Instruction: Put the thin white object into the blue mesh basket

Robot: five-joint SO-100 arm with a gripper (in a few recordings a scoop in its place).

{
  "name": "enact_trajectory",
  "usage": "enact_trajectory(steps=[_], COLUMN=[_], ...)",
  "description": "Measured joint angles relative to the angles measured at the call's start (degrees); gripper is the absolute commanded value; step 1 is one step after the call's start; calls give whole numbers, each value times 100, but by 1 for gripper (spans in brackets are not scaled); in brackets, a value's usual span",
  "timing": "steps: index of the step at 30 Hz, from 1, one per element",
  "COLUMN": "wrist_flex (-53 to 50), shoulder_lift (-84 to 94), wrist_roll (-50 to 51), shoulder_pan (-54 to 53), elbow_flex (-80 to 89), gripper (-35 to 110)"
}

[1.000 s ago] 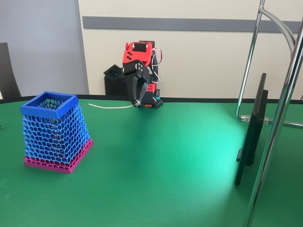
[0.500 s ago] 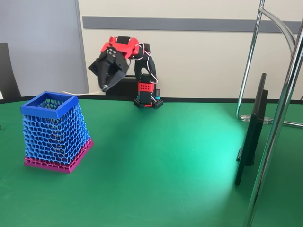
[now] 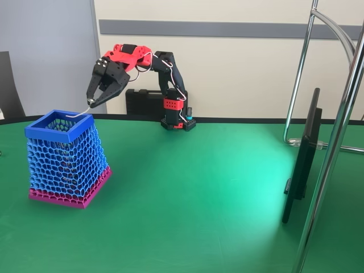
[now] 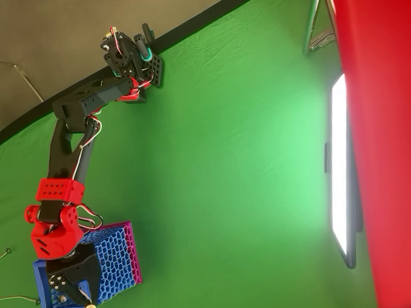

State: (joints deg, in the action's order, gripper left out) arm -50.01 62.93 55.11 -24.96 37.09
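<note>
In the overhead view, the gripper (image 4: 81, 293) at lower left covers part of the blue mesh basket (image 4: 115, 262) opening. We cannot resolve the thin white object (image 3: 77, 114) there; its far end is indistinct in the fixed view.

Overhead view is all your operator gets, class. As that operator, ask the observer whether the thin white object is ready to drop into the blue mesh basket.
Observer: In the fixed view the gripper is shut on the thin white object, which trails sideways from its tips.
Operator: How high is it against the basket?
Observer: Its free end sits about level with the top of the blue mesh basket rim, not down inside.
</note>
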Motion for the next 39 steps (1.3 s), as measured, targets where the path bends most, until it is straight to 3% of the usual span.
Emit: enact_trajectory(steps=[8,20,29,39], wrist_flex=[387,1125,1626,2355], shoulder_lift=[0,536,1283,3199], wrist_roll=[694,1257,1107,88], shoulder_pan=[-404,-1274,-1802,-1591], elbow_flex=[562,1600,2540,4720], gripper=[0,25,26,24])
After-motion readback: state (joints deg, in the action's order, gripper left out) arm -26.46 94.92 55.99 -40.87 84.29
